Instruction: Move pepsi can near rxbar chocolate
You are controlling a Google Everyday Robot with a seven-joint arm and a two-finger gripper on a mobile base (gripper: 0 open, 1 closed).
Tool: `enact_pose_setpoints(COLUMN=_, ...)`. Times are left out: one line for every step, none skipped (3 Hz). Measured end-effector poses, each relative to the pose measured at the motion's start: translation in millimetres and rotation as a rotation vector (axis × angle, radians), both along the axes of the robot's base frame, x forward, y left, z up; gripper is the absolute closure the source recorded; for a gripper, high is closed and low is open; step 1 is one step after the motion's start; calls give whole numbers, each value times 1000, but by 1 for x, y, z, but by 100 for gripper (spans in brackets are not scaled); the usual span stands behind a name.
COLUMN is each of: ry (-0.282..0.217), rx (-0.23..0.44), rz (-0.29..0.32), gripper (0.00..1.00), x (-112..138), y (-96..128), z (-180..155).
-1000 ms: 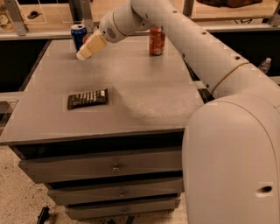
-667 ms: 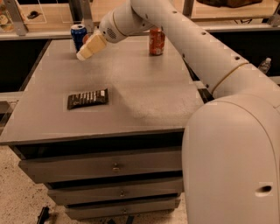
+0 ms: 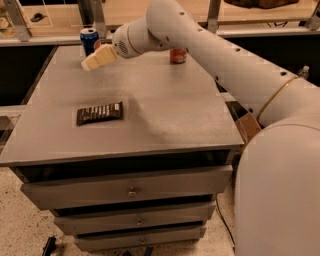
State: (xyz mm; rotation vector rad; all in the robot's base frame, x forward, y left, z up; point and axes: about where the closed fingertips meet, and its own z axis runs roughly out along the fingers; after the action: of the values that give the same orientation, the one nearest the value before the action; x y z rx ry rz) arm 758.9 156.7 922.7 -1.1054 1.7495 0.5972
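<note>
The pepsi can [image 3: 88, 40], blue with a silver top, stands upright at the far left corner of the grey table [image 3: 165, 105]. The rxbar chocolate [image 3: 99, 113], a flat dark wrapper with pale stripes, lies on the table's left front part. My gripper [image 3: 90, 62] reaches over the far left of the table, its cream tip just in front of and slightly right of the pepsi can, well beyond the bar.
An orange-red can [image 3: 177, 55] stands at the far right of the table, partly behind my arm [image 3: 215, 55]. The table has drawers [image 3: 131, 190] in front. A wooden shelf with metal posts [image 3: 95, 15] runs behind the table.
The gripper has barely shifted beside the pepsi can. Cans and bar have not moved.
</note>
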Motion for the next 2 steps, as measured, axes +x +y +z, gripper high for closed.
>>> enact_pose_setpoints(ry=47, rx=27, rz=-116, gripper=0, x=-6, y=8, z=-27)
enact_pose_setpoints(ry=40, rx=48, rz=-238, gripper=0, x=10, y=10, z=-47)
